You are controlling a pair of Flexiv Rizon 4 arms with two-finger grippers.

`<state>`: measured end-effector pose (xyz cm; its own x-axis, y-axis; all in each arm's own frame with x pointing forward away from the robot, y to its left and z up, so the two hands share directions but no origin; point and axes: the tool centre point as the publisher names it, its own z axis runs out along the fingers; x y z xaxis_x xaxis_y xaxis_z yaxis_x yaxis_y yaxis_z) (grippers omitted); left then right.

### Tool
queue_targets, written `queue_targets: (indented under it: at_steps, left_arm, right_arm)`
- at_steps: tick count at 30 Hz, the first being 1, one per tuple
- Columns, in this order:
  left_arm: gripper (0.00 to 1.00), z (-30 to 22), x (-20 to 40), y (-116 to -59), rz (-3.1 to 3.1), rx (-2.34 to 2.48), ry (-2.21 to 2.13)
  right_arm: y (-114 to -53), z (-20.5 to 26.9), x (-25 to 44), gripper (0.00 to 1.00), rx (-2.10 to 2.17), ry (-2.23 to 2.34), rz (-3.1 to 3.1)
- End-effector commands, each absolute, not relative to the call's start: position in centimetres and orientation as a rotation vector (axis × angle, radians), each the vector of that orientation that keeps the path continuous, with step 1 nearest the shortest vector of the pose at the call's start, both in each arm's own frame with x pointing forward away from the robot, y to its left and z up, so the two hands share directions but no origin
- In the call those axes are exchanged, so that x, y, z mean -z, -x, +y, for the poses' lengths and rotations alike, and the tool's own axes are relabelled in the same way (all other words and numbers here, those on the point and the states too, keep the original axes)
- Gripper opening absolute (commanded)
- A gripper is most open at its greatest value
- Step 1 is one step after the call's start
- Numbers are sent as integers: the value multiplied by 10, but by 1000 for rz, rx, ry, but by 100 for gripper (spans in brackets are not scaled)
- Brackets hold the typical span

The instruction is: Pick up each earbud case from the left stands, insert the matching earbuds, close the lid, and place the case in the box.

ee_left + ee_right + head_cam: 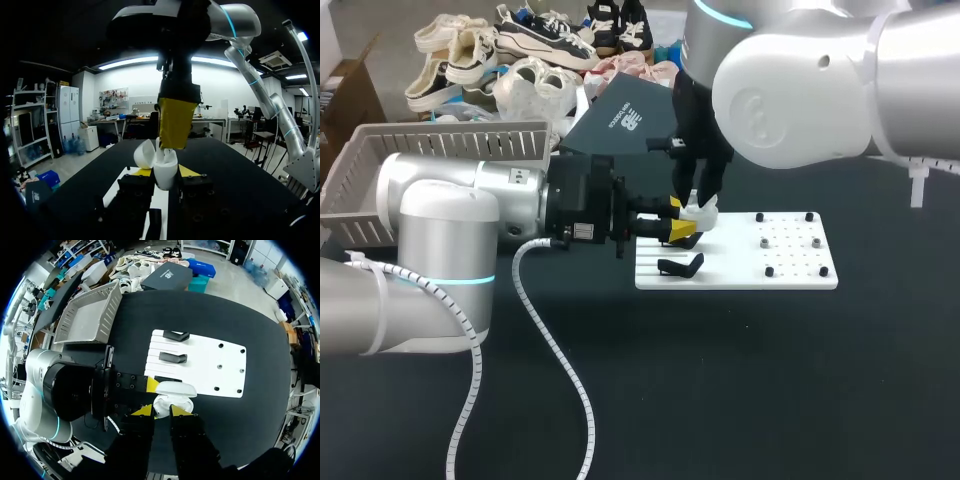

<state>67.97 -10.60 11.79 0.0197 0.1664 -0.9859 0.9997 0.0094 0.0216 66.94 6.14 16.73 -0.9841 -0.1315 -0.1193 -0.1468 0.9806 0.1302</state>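
My left gripper [678, 229] reaches in from the left and is shut on a white earbud case [164, 176], whose lid [145, 154] stands open. The case is held over the back edge of the white board [790, 268], at its left part. My right gripper [173, 142] comes straight down onto the open case, shut on a small white earbud [159, 146] at the case's mouth. In the right wrist view the case [175, 390] lies just ahead of my right gripper [162, 411], with one left fingertip [152, 385] beside it. Black stands [172, 357] sit on the board's slotted left part.
A grey basket [450, 133] stands at the back left of the black table. A dark flat box [620, 115] lies behind the board. Small black pegs [790, 243] dot the board's right half.
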Motion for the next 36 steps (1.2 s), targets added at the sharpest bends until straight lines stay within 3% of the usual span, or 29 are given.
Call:
queue_targets:
  at_steps: [1, 2, 4, 5, 7, 19, 21, 23, 36]
  left_arm:
    - [0, -106, -118, -679, 1320, 1099, -1329]
    - [0, -106, -118, -679, 1320, 1099, -1329]
    - [0, -106, -118, -679, 1320, 1099, -1329]
    - [0, -106, -118, -679, 1320, 1099, -1329]
    - [0, -106, -118, -679, 1320, 1099, -1329]
    - [0, -106, -118, -679, 1320, 1099, -1329]
    - [0, -106, -118, -679, 1320, 1099, -1329]
    - [0, -106, -118, -679, 1320, 1099, -1329]
    - [0, -106, -118, -679, 1320, 1099, -1329]
  right_arm:
    - [-672, 62, -166, 0, -210, 209, 3024]
    - [-672, 62, -166, 2, -209, 208, 3025]
    - [-671, 62, -165, 19, -206, 209, 3027]
    - [-671, 62, -165, 33, -203, 209, 3027]
    - [-671, 63, -164, 41, -200, 211, 3028]
    - [-665, 58, -182, 53, -218, 209, 2991]
    - [-668, 53, -188, 63, -229, 177, 2976]
    - [-674, 47, -191, 100, -213, 114, 2958]
    - [-712, 22, -177, 100, -52, -245, 2861]
